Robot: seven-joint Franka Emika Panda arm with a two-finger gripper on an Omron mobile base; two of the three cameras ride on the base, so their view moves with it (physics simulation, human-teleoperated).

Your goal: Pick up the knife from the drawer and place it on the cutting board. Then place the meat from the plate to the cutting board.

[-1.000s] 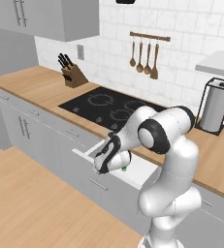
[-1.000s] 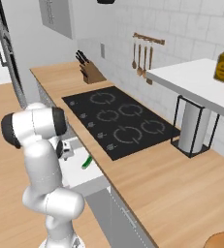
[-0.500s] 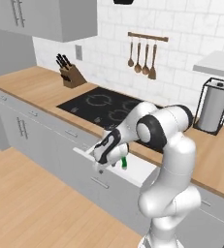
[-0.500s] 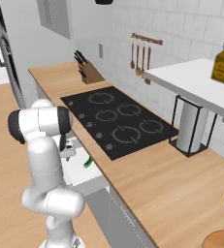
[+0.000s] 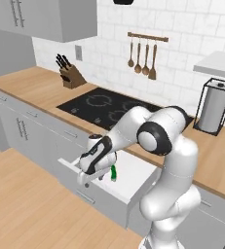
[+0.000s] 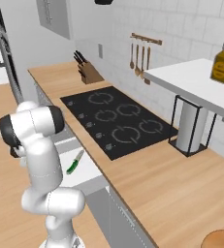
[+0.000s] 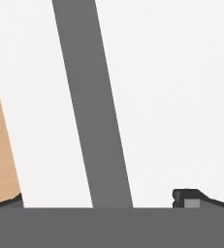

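In the left base view, the knife block (image 5: 71,74) stands at ten o'clock on the counter (image 5: 31,86). The hand (image 5: 92,170) hangs over the front edge of the open drawer (image 5: 128,181), low at seven o'clock of the picture; whether it is open or closed I cannot tell. The knife (image 5: 113,172) lies inside the drawer, just at three o'clock of the hand. The right base view shows the knife (image 6: 74,162) on the drawer floor, the stovetop (image 6: 118,121) at one o'clock of it.

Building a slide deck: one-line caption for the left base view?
Franka arm leans over the open drawer, gripper at its front edge beside the green-handled knife lying inside.
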